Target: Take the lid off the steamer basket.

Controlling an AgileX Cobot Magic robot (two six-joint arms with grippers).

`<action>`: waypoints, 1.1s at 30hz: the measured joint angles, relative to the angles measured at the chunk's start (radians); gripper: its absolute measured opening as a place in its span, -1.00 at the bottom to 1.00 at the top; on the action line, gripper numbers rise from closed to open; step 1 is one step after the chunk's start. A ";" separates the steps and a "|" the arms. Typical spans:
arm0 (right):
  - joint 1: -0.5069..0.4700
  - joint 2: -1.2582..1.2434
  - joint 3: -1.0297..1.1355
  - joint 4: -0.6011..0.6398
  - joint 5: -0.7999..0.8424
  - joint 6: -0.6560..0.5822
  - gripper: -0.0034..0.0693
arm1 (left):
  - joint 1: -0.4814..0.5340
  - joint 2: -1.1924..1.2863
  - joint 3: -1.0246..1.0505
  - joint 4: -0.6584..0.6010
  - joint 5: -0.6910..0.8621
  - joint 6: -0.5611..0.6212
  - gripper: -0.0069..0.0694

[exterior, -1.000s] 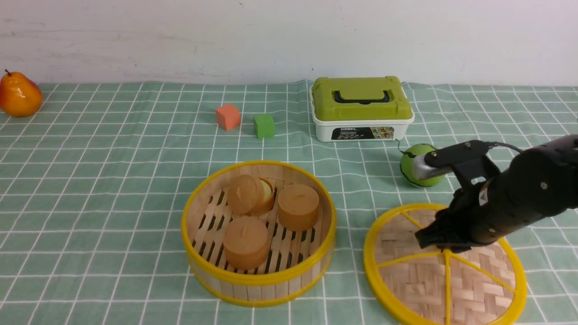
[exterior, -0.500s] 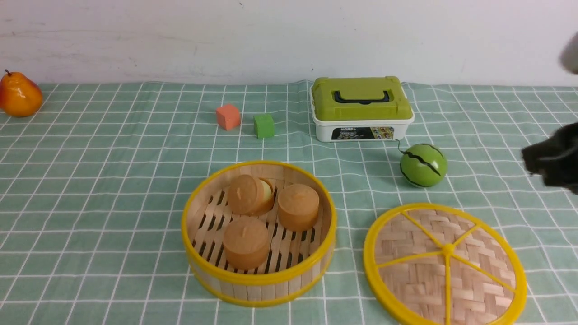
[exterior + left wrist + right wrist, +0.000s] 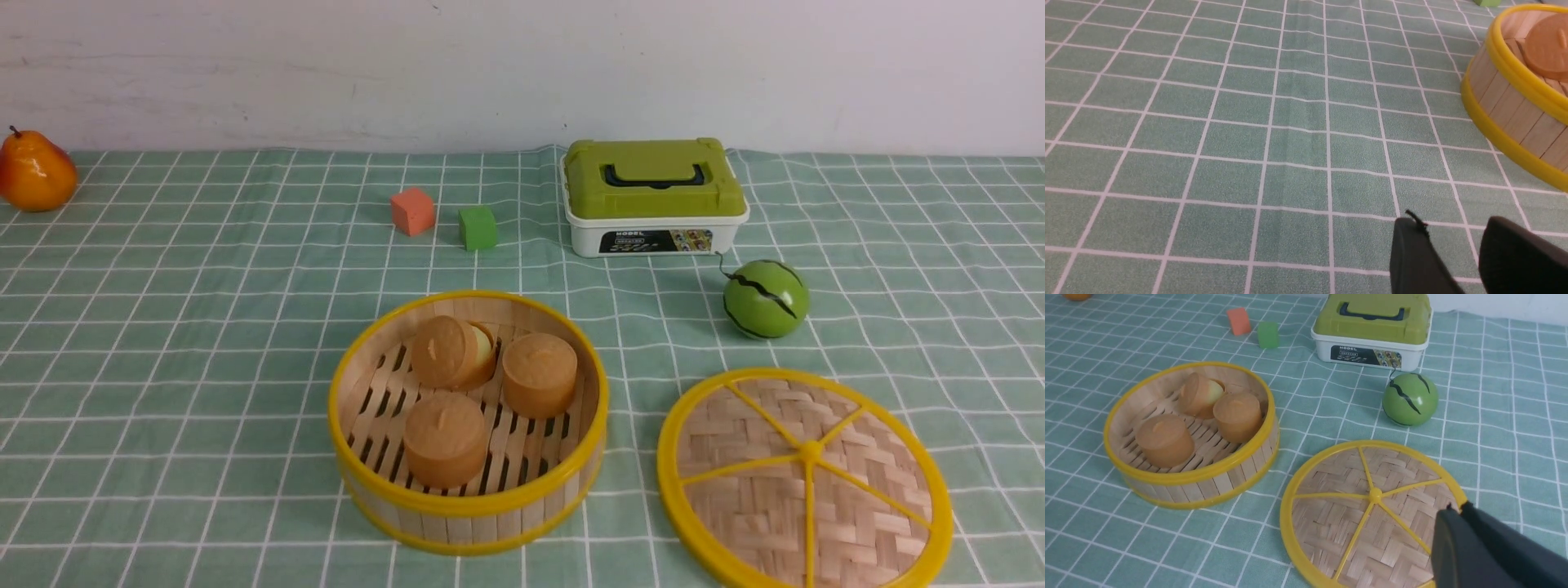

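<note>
1. Lid (image 3: 804, 482): a flat woven disc with a yellow rim, five yellow spokes and a small centre knob. It lies flat on the checked cloth (image 3: 204, 327), directly ahead of and below the right pincer (image 3: 1453, 518), whose tip overlaps the lid's rim in the right wrist view. The lid is already off the basket and does not touch it.
2. Steamer basket (image 3: 469, 510): uncovered, holding three brown cylindrical cakes (image 3: 445, 437). It sits beyond the lid as seen from the right pincer. It is near the left pincer (image 3: 1451, 228), on that pincer's inboard side, and apart from it.
3. Right pincer: empty and raised clear of the lid. Only one dark mass shows, as its jaws are together.
4. Left pincer: two dark fingers (image 3: 1412, 253) stand apart with bare cloth between them and hold nothing. It is low over the cloth.
5. Handling of the lid, judged:
   - It is probably light.
   - The plastic rim and spokes look stiff, while the woven panel would give under pressure.
   - The rim looks smooth and is likely to slip in the jaws.
   - It should not break easily, though the weave could snag.
6. Where to hold the lid, judged: the centre knob is best, taken from straight above with a narrow pinch. The rim lies flush on the cloth and leaves little edge to get under.
7. Also beyond the right pincer: a watermelon ball (image 3: 766, 299), a white box with a green lid (image 3: 655, 196), two cubes (image 3: 445, 219) and a pear (image 3: 34, 171).
</note>
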 joint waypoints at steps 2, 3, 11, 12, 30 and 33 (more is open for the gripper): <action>0.000 -0.008 0.001 0.000 0.007 0.000 -0.95 | 0.000 0.000 0.000 0.000 0.000 0.000 -0.19; 0.000 -0.010 0.001 -0.002 0.010 0.000 -0.95 | 0.000 0.000 0.000 0.000 0.000 0.000 -0.19; 0.000 -0.011 0.001 -0.036 -0.011 0.000 -0.94 | 0.000 0.000 0.000 0.000 0.000 0.000 -0.19; 0.000 -0.011 0.002 -0.035 -0.021 0.000 -0.93 | 0.000 0.000 0.000 0.000 0.000 0.000 -0.19; -0.289 -0.281 0.603 -0.050 -0.518 -0.068 -0.93 | 0.000 0.000 0.000 0.000 0.000 0.000 -0.19; -0.370 -0.373 0.717 -0.039 -0.560 -0.060 -0.93 | 0.000 0.000 0.000 0.000 0.000 0.000 -0.19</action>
